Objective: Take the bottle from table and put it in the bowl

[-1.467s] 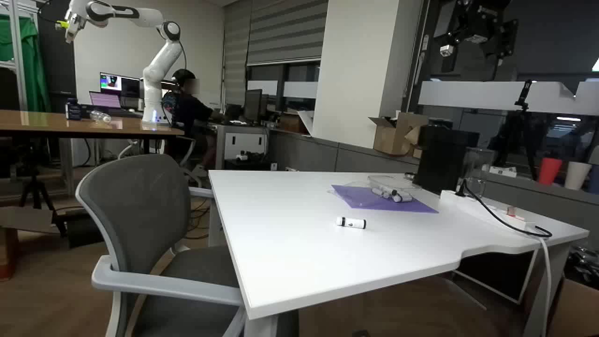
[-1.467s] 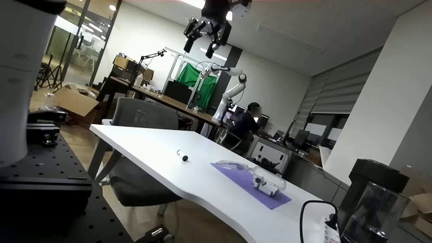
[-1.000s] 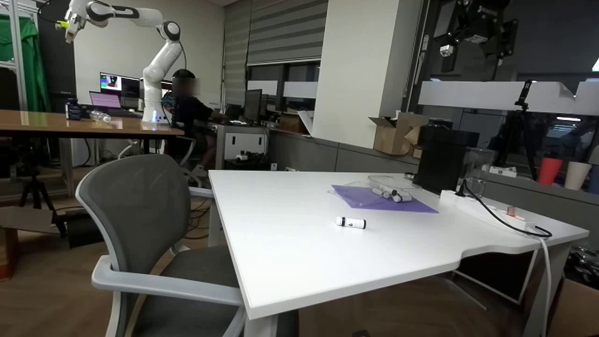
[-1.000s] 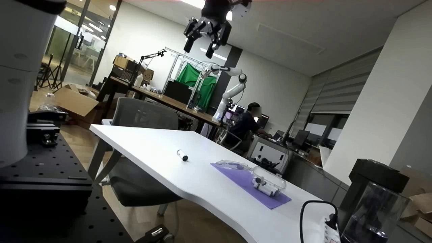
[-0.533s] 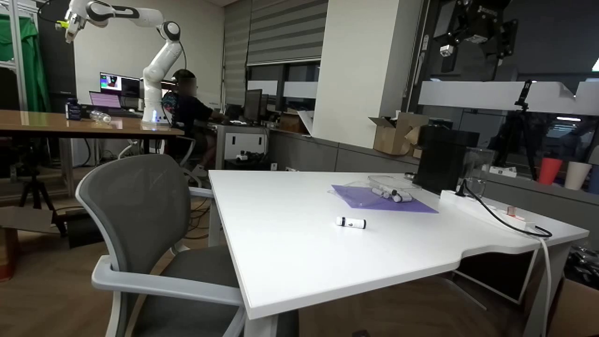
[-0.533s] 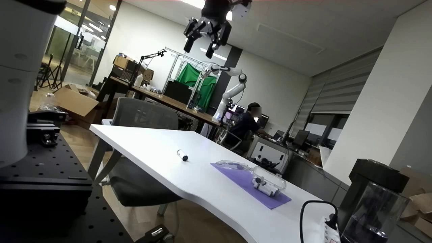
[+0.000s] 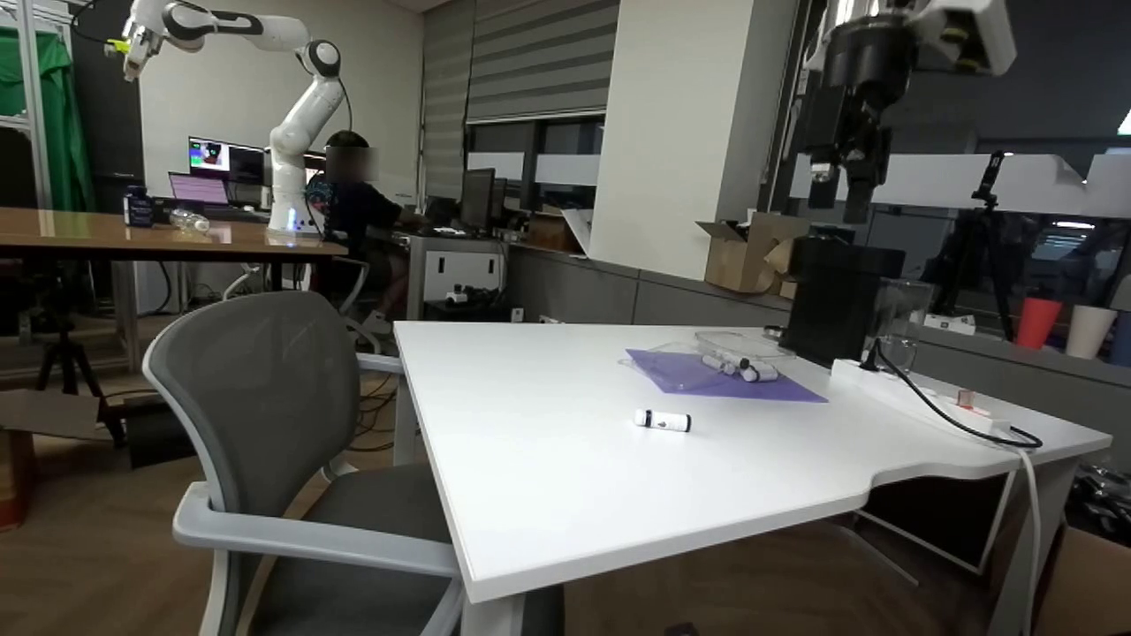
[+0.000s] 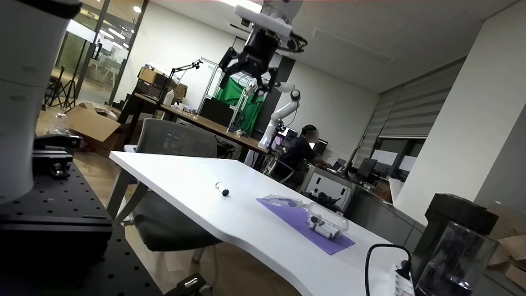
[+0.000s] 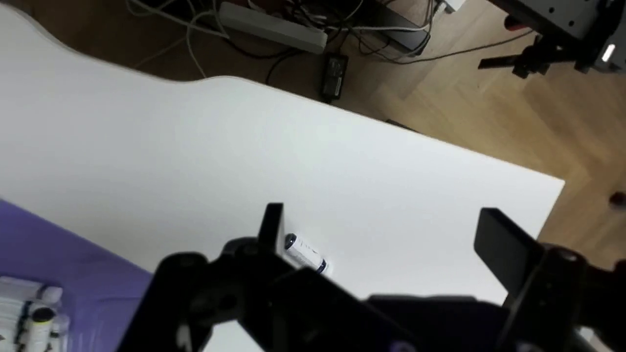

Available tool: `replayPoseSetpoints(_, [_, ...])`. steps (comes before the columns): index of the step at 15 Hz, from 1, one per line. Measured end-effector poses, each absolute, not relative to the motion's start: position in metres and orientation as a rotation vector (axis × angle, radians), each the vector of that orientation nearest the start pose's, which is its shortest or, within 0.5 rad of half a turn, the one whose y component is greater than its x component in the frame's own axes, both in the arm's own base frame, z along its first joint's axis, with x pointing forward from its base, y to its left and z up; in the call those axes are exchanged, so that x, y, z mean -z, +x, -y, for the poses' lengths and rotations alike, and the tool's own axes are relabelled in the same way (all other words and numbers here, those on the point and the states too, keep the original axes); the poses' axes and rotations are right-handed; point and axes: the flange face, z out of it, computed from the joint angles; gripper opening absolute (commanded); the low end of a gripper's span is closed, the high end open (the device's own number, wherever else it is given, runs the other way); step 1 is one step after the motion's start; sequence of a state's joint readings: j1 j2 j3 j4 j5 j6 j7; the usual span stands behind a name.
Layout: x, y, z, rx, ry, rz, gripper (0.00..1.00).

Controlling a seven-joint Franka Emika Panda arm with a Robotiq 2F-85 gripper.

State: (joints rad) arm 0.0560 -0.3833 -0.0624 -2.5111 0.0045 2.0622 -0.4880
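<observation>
One bottle [image 9: 305,253]: lying on the bench [image 9: 381,186], ungrasped.
Fingers [image 9: 508,249]: spread, empty, lower than a moment ago; probably beginning the reach.
Bowl [image 8: 333,217]: clear-walled, on the purple mat [image 8: 289,214].

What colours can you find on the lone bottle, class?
The bottle is white with a dark end and dark band, clearest in the wrist view.

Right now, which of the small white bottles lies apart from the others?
The single bottle lying on its side directly on the white tabletop; the other bottles are bunched together over the purple mat.
</observation>
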Motion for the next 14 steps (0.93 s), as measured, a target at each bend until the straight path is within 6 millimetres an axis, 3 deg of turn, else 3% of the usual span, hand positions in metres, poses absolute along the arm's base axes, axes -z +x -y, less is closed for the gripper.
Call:
replayPoseSetpoints(5, [-0.332,0.458,0.006,-0.216,-2.866,1.155,1.0])
replayPoseSetpoints(8, [-0.298,0.488,-0.003,-0.303,-2.76,1.348,1.0])
replayPoseSetpoints(10, [-0.287,0.499,-0.007,-0.326,-2.737,1.381,1.0])
replayPoseSetpoints(14, [-0.289,0.503,-0.007,-0.322,-2.73,1.397,1.0])
